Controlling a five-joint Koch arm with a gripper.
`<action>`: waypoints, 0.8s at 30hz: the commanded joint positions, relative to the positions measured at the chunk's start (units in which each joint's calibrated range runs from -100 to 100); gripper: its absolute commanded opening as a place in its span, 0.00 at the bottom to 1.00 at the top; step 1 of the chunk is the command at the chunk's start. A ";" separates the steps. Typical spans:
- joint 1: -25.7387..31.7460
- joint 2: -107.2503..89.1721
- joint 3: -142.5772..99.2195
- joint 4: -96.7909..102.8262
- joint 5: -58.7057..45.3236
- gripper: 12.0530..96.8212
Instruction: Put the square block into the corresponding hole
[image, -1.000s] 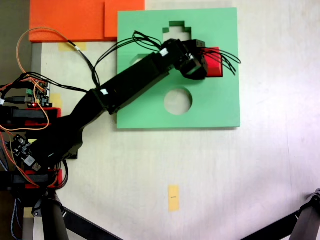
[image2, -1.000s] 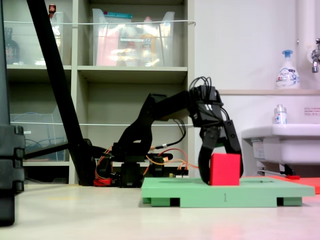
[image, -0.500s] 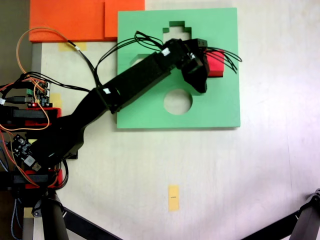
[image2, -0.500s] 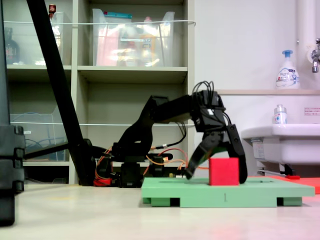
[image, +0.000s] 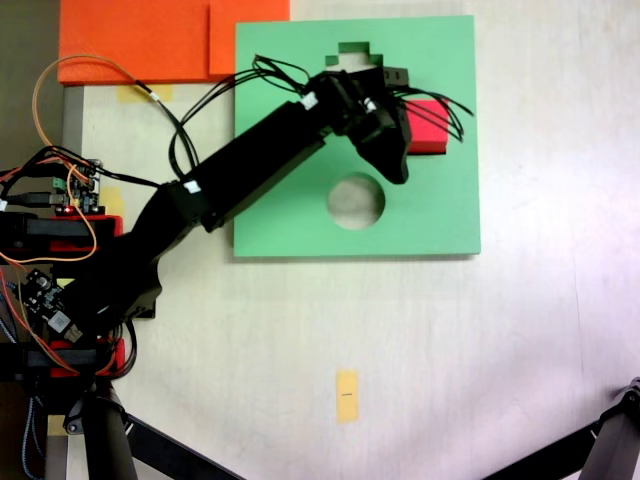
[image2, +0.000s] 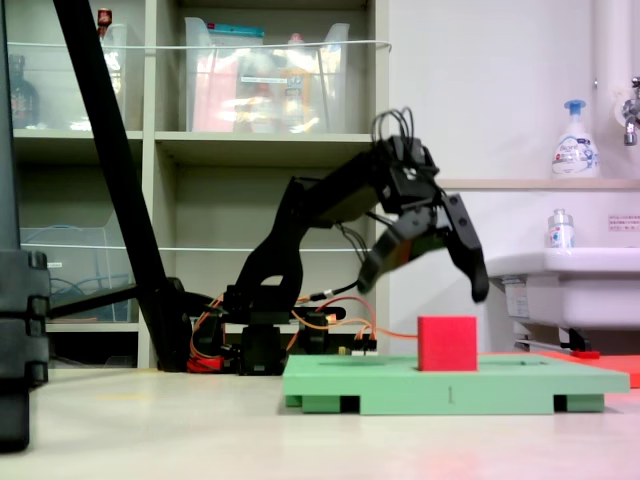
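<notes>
Where a second ago the jaws stood down around the cube on the board, the gripper (image2: 425, 272) has now lifted clear and hangs above it, its fingers spread wide apart and holding nothing. In the side-on fixed view one finger (image2: 388, 257) angles back toward the arm and the other (image2: 468, 250) points down past the far side of the square block (image2: 447, 343), with open air between both tips and the cube's top. The block itself has barely shifted; it sits lower than it did a second ago, its base sunk a little into the green foam board (image2: 520, 385). It is bright red, clean-edged and upright, and its top still rises well above the board's surface. From above, the block (image: 432, 126) lies near the board's right edge, toward the upper right corner, partly covered by the gripper (image: 398, 140) and its black wires. The round cutout (image: 356, 201) lies open below it, the stepped cutout (image: 352, 49) near the board's top edge, and the board (image: 440, 215) rests flat on the pale table.
</notes>
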 joint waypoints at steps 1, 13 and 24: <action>-0.05 -10.13 1.98 -1.86 -1.42 0.83; -3.57 -45.88 1.88 -17.55 -20.42 0.82; -13.04 -73.40 0.78 -19.38 -43.32 0.68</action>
